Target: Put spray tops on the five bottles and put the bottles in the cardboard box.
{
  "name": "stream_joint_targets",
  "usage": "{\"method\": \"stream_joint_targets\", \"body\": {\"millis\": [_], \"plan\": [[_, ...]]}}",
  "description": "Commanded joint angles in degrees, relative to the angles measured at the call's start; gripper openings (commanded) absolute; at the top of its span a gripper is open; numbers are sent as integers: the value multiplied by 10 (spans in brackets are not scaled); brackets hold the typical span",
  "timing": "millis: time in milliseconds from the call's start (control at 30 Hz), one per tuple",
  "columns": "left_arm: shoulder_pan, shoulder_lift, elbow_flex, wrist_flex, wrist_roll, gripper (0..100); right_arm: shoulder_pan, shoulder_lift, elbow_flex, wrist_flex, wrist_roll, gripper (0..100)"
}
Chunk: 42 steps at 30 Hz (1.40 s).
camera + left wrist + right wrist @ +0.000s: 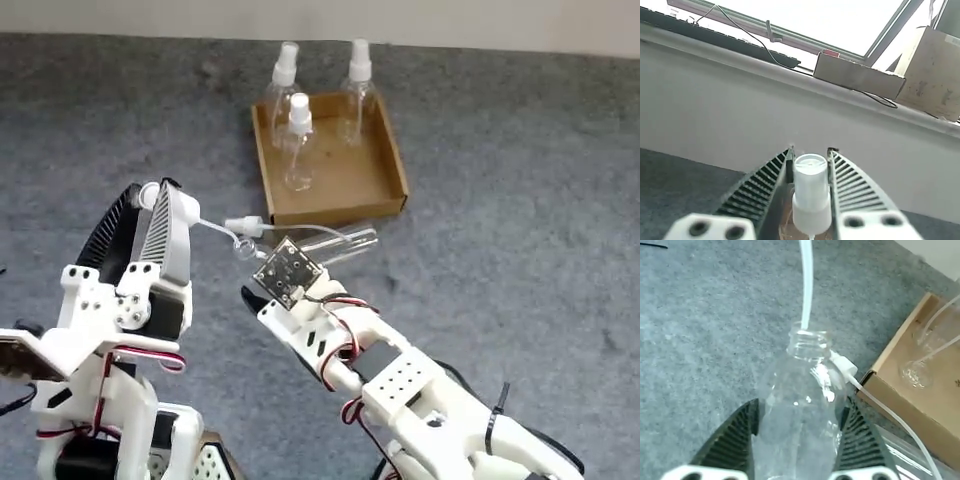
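Cardboard box (352,182) holds three capped bottles (298,142). Your right jaws clamp a fourth bottle (800,405); left jaws pinch its spray top (810,192), not yet seated.

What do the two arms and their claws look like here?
The left arm and right arm are white plastic shells with black servos, screw holes and looping red, black and white wires. The right arm carries a black cable tie. The left claw and right claw have dark ribbed fingers.
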Motion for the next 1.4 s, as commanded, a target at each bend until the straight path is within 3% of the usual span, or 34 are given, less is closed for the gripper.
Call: {"method": "stream_joint_targets", "body": {"millis": [0, 433, 733, 1033, 1367], "plan": [[-1, 4, 0, -14, 6, 13, -5, -23, -8, -7, 6, 5], [70, 13, 47, -14, 4, 13, -1, -88, -9, -8, 2, 5], [75, 174, 21, -14, 4, 13, -1, -274, 16, 102, 1, 5], [166, 295, -7, -13, -24, 14, 0, -310, 37, 121, 1, 5], [145, 300, -9, 28, -34, 24, 65, -311, 42, 121, -44, 5]]}}
